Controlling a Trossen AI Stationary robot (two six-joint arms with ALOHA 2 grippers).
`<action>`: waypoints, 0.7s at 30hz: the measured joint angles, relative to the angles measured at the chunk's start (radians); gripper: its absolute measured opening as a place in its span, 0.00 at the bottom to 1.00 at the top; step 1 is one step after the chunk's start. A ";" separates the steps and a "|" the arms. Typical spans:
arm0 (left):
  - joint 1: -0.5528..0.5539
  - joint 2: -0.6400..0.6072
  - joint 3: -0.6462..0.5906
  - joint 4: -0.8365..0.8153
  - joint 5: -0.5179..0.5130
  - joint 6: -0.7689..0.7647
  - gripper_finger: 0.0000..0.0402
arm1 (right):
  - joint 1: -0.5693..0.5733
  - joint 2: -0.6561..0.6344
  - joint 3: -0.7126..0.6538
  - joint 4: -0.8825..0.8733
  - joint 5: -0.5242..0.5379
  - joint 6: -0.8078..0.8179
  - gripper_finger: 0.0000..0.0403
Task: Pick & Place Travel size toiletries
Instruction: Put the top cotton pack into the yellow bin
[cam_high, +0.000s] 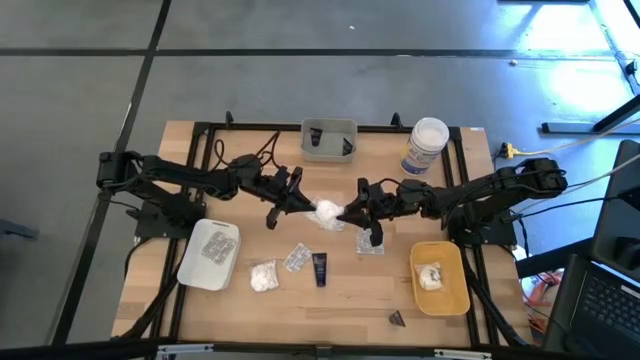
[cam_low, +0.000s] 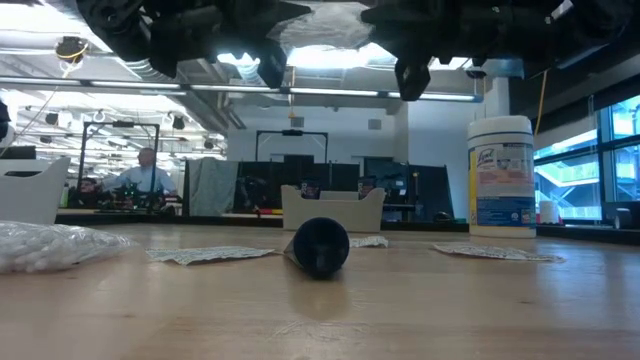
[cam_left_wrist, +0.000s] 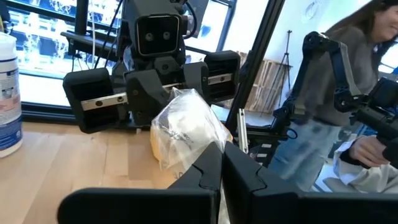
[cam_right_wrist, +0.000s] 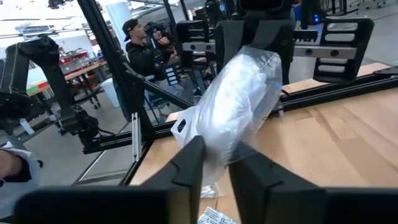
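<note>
A white puffy bundle (cam_high: 327, 212) in clear wrap hangs above the table's middle between both grippers. My left gripper (cam_high: 305, 205) comes in from the left and is shut on it. My right gripper (cam_high: 347, 213) comes in from the right, its fingers closed in on the bundle's other end. On the table lie another white bundle (cam_high: 263, 276), silvery packets (cam_high: 297, 258) (cam_high: 370, 243), a dark tube (cam_high: 320, 268) and a dark cone (cam_high: 397, 318). My left gripper pinches the wrap's end (cam_left_wrist: 211, 149) between its two shut fingers, coming level from the table's left. The bundle stands out beyond the fingertips, lifted clear of the table. My right gripper has the bundle's opposite end (cam_right_wrist: 219, 152) between its two fingers (cam_right_wrist: 189, 163), level from the table's right. The bundle bulges out past the fingertips, clear of the table.
A white tray (cam_high: 190, 262) with a silvery packet stands near left, a yellow tray (cam_high: 448, 292) with a white bundle near right, a grey tray (cam_high: 329, 152) at the far edge, and a tall white jar (cam_high: 426, 146) far right. People show in the room beyond.
</note>
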 joint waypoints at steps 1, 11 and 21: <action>0.000 0.000 0.000 0.000 0.000 0.000 0.00 | 0.000 0.000 0.000 0.000 0.000 0.000 0.15; 0.000 0.000 0.000 -0.030 -0.001 -0.014 0.01 | 0.000 0.000 0.000 -0.003 -0.001 0.000 0.02; 0.009 -0.003 0.000 -0.069 0.052 -0.007 0.24 | 0.000 -0.013 0.000 -0.019 -0.090 0.050 0.01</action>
